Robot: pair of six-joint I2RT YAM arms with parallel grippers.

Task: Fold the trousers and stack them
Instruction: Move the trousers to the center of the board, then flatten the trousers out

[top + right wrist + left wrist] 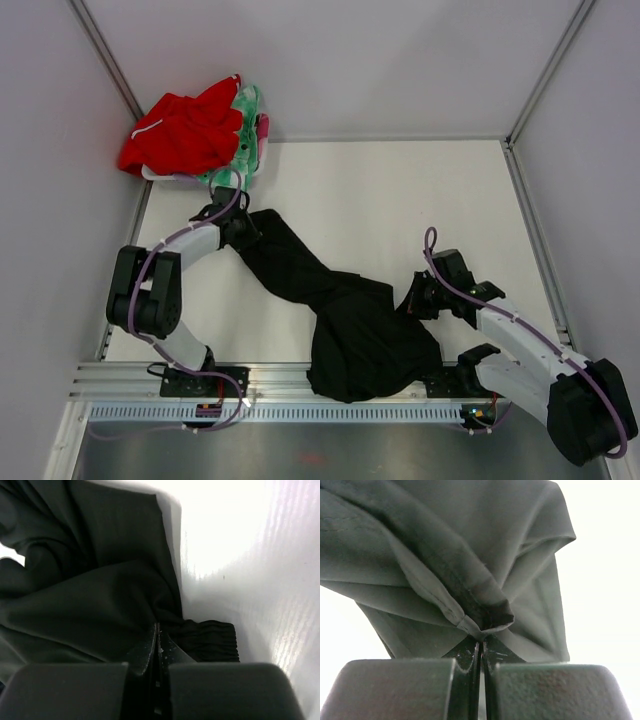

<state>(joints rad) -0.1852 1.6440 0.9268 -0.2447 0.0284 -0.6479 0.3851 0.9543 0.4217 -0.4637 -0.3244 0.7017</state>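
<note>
The black trousers (340,320) lie bunched across the table from upper left to the near edge, partly hanging over the front rail. My left gripper (240,228) is shut on a hemmed end of the trousers (485,615) at their far left. My right gripper (415,297) is shut on the trousers' fabric (100,610) at their right side, next to the gathered elastic waistband (212,640).
A red garment with white trim (185,130) lies on a green-and-pink patterned cloth (250,125) in the far left corner, just behind my left gripper. White walls enclose the table on three sides. A metal rail (270,385) runs along the near edge.
</note>
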